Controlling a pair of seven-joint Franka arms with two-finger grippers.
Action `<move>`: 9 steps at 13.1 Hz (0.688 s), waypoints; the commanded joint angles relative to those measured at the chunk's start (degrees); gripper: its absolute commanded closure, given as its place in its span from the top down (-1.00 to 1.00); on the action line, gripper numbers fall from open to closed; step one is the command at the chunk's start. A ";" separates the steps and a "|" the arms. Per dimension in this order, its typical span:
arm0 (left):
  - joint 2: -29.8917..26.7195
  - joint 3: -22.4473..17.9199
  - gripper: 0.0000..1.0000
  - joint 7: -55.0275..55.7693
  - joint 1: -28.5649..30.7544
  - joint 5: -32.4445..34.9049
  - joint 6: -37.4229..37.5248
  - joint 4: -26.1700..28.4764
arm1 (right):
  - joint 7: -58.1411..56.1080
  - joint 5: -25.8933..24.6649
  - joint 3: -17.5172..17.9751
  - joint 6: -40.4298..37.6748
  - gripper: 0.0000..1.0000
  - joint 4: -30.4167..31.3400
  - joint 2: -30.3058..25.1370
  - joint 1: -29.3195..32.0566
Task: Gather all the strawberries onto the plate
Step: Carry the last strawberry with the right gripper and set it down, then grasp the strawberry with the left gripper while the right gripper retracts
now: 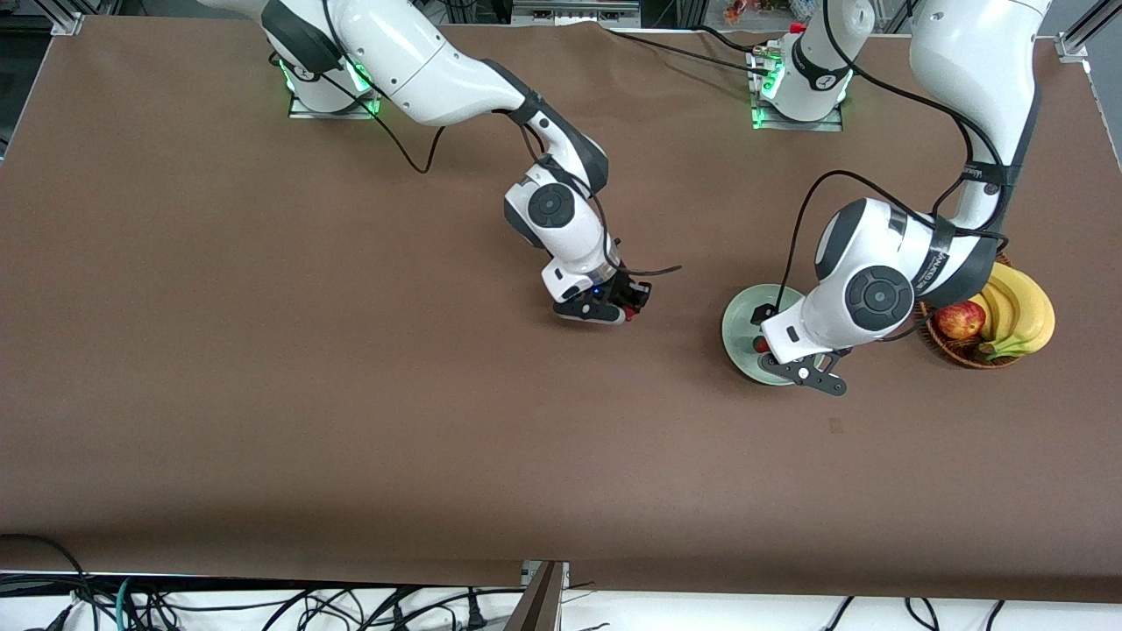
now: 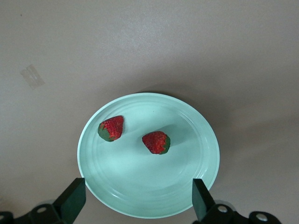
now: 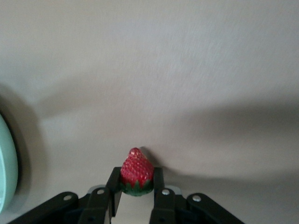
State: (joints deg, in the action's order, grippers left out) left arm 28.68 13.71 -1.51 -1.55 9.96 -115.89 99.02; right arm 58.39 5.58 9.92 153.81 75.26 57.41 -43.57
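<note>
We start with the wide brown cloth-covered table [image 1: 263,394], matte and slightly napped, so little should slide on it. At about three o'clock on it sits the brown woven wicker basket [image 1: 960,350] with smooth yellow bananas [image 1: 1017,311] and a glossy red-yellow apple [image 1: 961,320]. Just beside it, toward the table's middle, lies the round pale mint-green shallow plate [image 2: 205,140], hard and slick-looking with faint ridges at its rim; two small red strawberries [image 2: 156,142] with green caps rest in it, apart from each other. The left gripper [image 2: 140,200] hangs over the plate, released and empty. The right gripper [image 3: 135,186], over the table's centre, is clenched on the third strawberry [image 3: 136,170]. We judge the berries light, soft and easily bruised, best pinched gently across the broad shoulders near the cap.
</note>
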 commanded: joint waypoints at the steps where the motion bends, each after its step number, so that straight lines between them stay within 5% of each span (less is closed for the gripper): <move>1: -0.11 0.26 1.00 -0.60 0.15 -1.34 1.02 -0.59 | 1.11 -0.05 -0.25 0.17 0.32 -1.69 1.21 -0.64; 2: -0.02 0.26 1.00 -0.42 -0.12 -1.43 1.02 -0.59 | 1.03 -0.39 -0.25 0.08 0.99 -1.69 0.95 -0.64; 5: -0.02 0.26 1.00 0.28 -0.38 -1.43 1.02 -0.59 | 0.15 -0.57 -0.34 -1.84 1.00 -1.61 -2.55 1.55; 9: -0.02 0.44 1.00 2.03 -1.17 -2.82 0.93 -0.59 | -5.80 -2.24 -0.43 -14.57 1.00 -1.34 -10.20 9.19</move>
State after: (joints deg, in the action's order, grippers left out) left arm 28.70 14.13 -0.85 -1.85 9.47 -115.88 99.02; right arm 56.27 4.25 8.78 144.59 72.15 52.08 -38.50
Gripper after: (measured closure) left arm 0.000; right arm 0.000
